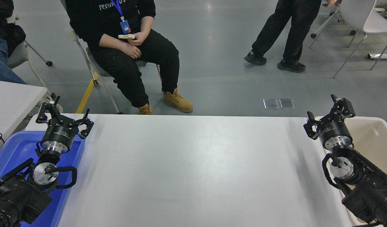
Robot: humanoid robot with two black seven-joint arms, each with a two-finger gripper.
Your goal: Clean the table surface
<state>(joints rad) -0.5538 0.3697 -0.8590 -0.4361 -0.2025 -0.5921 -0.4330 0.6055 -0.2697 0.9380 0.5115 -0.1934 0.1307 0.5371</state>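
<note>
A plain white table surface (193,170) lies between a blue tray (10,151) and a beige bin (375,138).

A robotics lab or test hall: a wide grey polished floor (212,63), wheeled white chairs (364,19), a yellow floor line (86,94), a seated person (124,41) wearing a blue lanyard badge, and a second white table (10,101) at far left.

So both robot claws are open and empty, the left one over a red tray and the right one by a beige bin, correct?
Nearly: in the head view the tray under the left gripper is blue, not red. The right gripper is open and empty by the beige bin.
</note>
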